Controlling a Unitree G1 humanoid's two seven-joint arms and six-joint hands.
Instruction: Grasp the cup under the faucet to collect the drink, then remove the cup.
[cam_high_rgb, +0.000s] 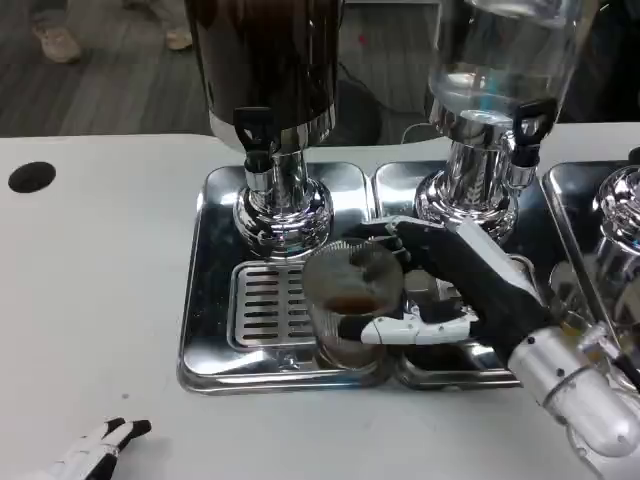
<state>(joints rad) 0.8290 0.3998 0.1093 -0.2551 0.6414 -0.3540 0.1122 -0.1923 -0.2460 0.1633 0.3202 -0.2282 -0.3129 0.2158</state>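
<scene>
A clear cup (350, 305) with a little dark drink at its bottom stands upright over the right end of the left drip tray (215, 290), to the right of and nearer than the dark dispenser's black faucet (255, 132). My right hand (450, 285) grips the cup from the right, fingers wrapped behind it and thumb across its front. My left hand (95, 450) lies at the bottom left edge of the table, nothing in it.
The dark dispenser (265, 70) stands on a chrome base (282, 210) behind the slotted grate (270, 305). A clear dispenser (500, 60) and its tray (430, 180) sit to the right, with another chrome unit (615, 230) at far right. A black hole (30, 176) marks the table's left.
</scene>
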